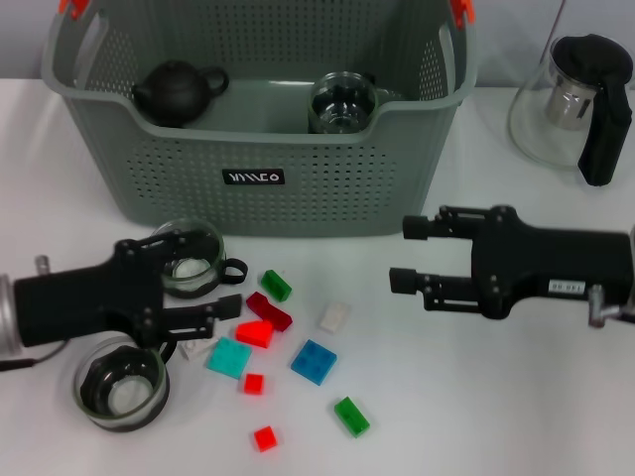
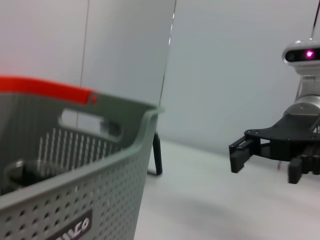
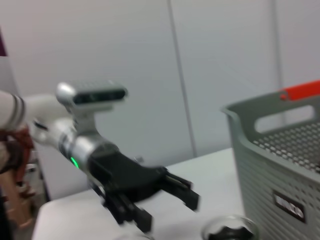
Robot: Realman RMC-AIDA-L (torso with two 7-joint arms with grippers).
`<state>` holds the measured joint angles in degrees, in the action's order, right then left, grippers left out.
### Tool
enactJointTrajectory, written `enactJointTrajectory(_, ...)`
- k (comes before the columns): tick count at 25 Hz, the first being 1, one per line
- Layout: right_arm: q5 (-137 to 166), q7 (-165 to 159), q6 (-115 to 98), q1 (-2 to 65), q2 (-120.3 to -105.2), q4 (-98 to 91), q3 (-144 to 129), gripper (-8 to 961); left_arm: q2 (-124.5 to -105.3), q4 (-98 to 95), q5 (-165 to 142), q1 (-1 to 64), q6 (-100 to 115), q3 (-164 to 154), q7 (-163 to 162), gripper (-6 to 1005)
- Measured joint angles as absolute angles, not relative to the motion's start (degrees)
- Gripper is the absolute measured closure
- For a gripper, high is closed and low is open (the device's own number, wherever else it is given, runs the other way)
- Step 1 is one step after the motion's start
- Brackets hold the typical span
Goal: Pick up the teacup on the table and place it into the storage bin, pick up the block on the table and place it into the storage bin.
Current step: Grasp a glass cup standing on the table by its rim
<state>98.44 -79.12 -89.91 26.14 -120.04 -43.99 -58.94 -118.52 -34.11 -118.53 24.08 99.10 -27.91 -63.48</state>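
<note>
A glass teacup (image 1: 190, 262) with a black handle stands on the white table in front of the storage bin (image 1: 298, 188). My left gripper (image 1: 210, 270) hovers over it, open, one finger over the cup and the other in front of it in the head view. The right wrist view shows the left gripper (image 3: 162, 205) raised above the table, with the teacup (image 3: 229, 231) below and beside it. A second glass teacup (image 1: 121, 383) sits near the table's front left. Several blocks lie in the middle, among them a red block (image 1: 255, 333) and a blue block (image 1: 314, 361). My right gripper (image 1: 409, 254) is open to the right of the blocks.
The storage bin (image 2: 107, 165) holds a black teapot (image 1: 177, 91) and a glass cup (image 1: 342, 103). A glass teapot (image 1: 575, 104) with a black handle stands at the back right. The right gripper (image 2: 265, 167) shows far off in the left wrist view.
</note>
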Motion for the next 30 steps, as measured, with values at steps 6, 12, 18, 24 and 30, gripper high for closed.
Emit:
enactJointTrajectory(6,98.26,-69.11,-88.09,25.89,-120.05,-34.34,-53.87,238,-118.03,-47.97,-120.46,25.10,99.87,-33.83,-77.44,160)
enactJointTrajectory(12,98.27,-65.40,-88.67,25.69,-120.06,-30.51,-50.25,239,-118.01,-59.65,-129.38,29.86,99.96,-39.42,-89.97,167)
enactJointTrajectory(18,98.48,-65.31,-88.34,26.26,-120.14,-29.64,-50.33,239,-118.73,-65.14,-140.65,36.09,100.14,-43.34,-94.37,174)
enactJointTrajectory(24,98.20,-65.87,-88.33,26.28,-120.09,-29.60,-50.10,239,-119.88,-66.73,-148.41,39.54,99.28,-49.42,-96.75,181)
enactJointTrajectory(30,98.17,-65.94,-88.02,26.33,-120.08,-29.55,-49.76,240,-123.26,-66.50,-156.77,41.28,94.84,-52.96,-97.95,188)
